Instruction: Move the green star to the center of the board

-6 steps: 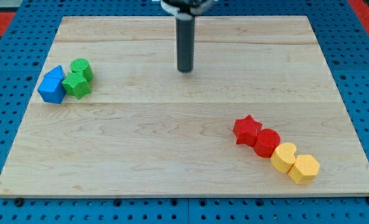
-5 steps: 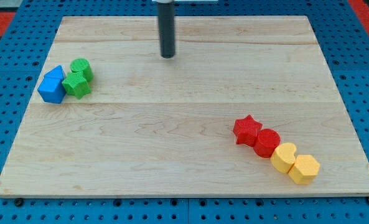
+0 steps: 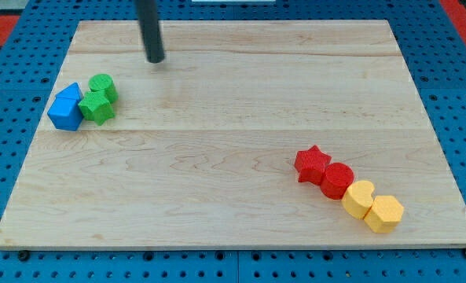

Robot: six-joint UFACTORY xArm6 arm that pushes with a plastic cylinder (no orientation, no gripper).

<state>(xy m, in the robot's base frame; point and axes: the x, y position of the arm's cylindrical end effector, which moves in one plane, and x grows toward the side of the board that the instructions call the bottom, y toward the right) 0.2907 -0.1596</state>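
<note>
Tip-wise: my tip (image 3: 155,59) is down on the board (image 3: 233,204) near the view's top left, up and to the right of the green pair, touching nothing; it's a bare rod w/ no jaws, so nothing is held. Green star (image 3: 97,107) sits near the board's left edge, well off center, touching the blue block (image 3: 66,108) on its left and the other green block (image 3: 104,86), rounded, just above it. Lower right, well apart from all that: red star (image 3: 312,163), red round block (image 3: 338,180), 2 yellow blocks (image 3: 359,198) (image 3: 385,213) in a diagonal row, each touching the next.
</note>
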